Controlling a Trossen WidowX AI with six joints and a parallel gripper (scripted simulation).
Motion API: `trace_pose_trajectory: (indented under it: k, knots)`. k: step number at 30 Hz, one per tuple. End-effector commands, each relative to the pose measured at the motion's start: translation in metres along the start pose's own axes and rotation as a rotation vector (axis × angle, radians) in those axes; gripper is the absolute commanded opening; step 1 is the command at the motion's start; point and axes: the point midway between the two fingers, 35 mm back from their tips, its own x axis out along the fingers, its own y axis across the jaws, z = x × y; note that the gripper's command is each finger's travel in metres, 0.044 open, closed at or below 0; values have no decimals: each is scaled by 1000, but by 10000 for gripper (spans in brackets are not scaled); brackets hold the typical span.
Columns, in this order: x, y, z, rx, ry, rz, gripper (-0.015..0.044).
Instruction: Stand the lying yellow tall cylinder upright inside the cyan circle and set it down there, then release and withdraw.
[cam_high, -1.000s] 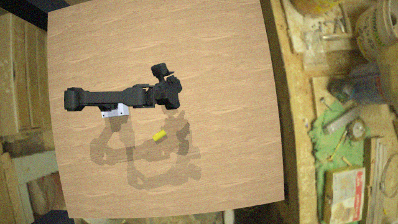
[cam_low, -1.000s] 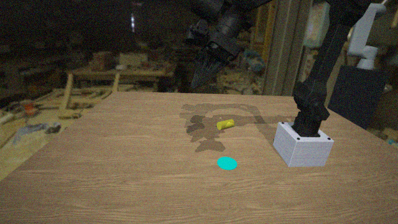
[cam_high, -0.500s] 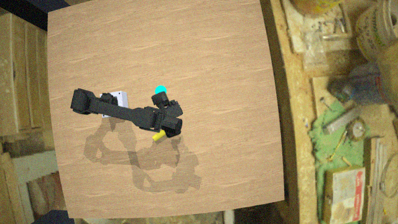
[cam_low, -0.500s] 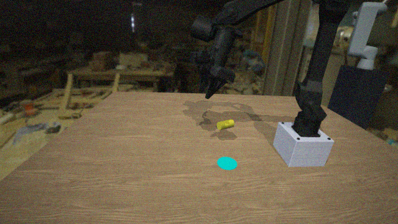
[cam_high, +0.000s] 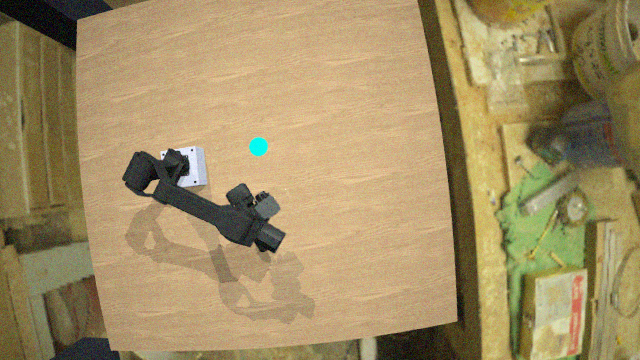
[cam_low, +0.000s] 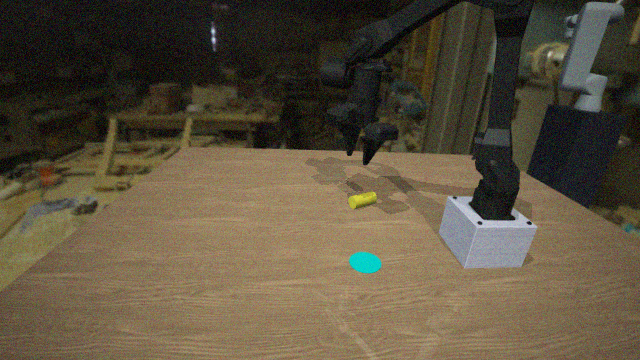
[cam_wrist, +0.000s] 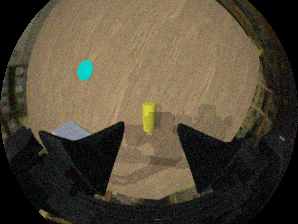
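exterior view: the gripper (cam_low: 361, 150) hangs above the wooden table (cam_low: 200, 280), fingers pointing down, jaws spread with nothing between them. the yellow cylinder (cam_low: 362, 200) lies on its side on the table, below the fingertips and apart from them, inside the arm's shadow. the cyan circle (cam_low: 365, 262) sits nearer the camera, well apart from the cylinder, nothing on it. the arm rises from a grey base block (cam_low: 470, 245) at the right. wrist view: cylinder (cam_wrist: 148, 116) shows between the two dark fingers, just ahead of them, circle (cam_wrist: 84, 70) off to the upper left. top view: the arm reaches from the base (cam_high: 196, 165) toward lower right, wrist covers the cylinder, can't see it there; circle (cam_high: 258, 146) lies apart from the gripper (cam_high: 262, 220).
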Motion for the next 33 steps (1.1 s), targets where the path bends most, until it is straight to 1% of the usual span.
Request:
trace_pose_trajectory:
  k: [1,4,6,14,16,19,27,33]
  knots:
    - [3,-2,-11,-33,34,13,309]
    - [3,-2,-11,-33,34,13,309]
    - [12,-3,-10,-33,34,12,309]
    - [107,-2,-14,-33,34,13,309]
    - [114,0,-15,-33,34,13,309]
    - [114,0,-15,-33,34,13,309]
    - [114,0,-15,-33,34,13,105]
    - [112,0,-14,-33,34,13,105]
